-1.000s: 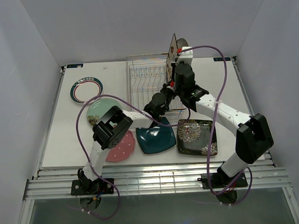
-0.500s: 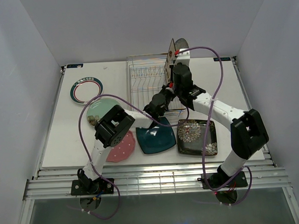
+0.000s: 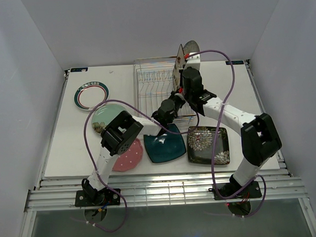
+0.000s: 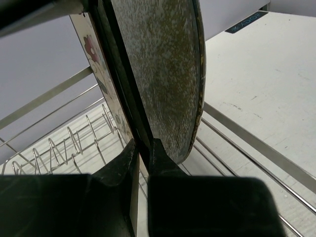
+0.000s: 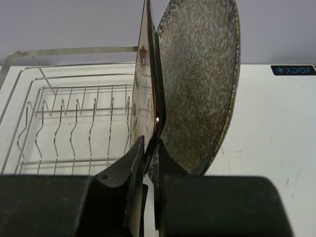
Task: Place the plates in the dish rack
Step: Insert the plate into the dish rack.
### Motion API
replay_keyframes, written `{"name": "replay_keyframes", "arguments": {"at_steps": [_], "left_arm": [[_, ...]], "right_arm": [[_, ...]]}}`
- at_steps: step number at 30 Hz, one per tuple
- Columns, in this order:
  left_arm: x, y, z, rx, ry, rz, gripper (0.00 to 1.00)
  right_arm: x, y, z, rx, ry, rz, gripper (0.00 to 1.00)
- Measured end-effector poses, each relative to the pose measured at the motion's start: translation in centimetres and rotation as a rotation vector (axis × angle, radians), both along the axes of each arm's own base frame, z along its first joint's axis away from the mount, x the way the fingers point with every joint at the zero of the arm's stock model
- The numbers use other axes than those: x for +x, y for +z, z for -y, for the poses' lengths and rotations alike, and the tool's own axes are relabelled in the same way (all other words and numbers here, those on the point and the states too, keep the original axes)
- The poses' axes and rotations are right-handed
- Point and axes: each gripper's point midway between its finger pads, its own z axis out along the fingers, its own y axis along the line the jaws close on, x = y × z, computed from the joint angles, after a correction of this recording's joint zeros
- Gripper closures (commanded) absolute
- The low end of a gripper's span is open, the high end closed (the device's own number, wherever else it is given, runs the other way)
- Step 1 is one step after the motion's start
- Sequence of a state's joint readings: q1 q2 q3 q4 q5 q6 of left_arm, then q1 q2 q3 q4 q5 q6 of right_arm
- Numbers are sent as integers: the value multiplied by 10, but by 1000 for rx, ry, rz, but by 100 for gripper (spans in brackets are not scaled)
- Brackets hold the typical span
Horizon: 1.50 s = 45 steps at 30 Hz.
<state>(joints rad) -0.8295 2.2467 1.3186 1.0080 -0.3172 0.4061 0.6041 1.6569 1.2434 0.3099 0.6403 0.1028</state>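
Firmly, left gripper [image 4: 143,148] and right gripper [image 5: 150,148] pinch the cream plate [image 5: 143,94] over the white-walled table [image 3: 70,143].

The silver wire dish rack [image 3: 156,87] is gleaming as bare polished metal. At the rack, the speckled grey round plate [image 5: 197,89] is showing a mottled, satin glaze and the cream floral square plate [image 5: 144,94] a smooth gloss. Near the rack, the teal square plate [image 3: 164,147] and black floral square plate [image 3: 207,144] are shining glossily, while the white bench [image 3: 241,91] is looking matt.

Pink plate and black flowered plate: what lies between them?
The teal square plate, lying flat between the pink plate and the black flowered plate; the top view shows it.
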Motion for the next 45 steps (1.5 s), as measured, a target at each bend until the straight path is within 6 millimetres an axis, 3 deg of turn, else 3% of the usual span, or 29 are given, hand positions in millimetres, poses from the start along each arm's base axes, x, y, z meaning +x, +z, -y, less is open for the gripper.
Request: {"name": "replay_keyframes", "arguments": {"at_steps": [4, 23, 29, 34, 45], "left_arm": [[3, -10, -3, 23, 8, -15, 100], [7, -15, -5, 27, 13, -18, 100], [8, -18, -3, 38, 9, -14, 91], [9, -19, -4, 52, 0, -11, 69], [-2, -29, 4, 71, -82, -46, 64]], "right_arm": [[5, -10, -1, 11, 6, -19, 92], [7, -13, -2, 30, 15, -11, 92], [8, -17, 1, 42, 8, -6, 91], [8, -18, 2, 55, 6, -1, 88], [0, -25, 5, 55, 32, 1, 87]]}}
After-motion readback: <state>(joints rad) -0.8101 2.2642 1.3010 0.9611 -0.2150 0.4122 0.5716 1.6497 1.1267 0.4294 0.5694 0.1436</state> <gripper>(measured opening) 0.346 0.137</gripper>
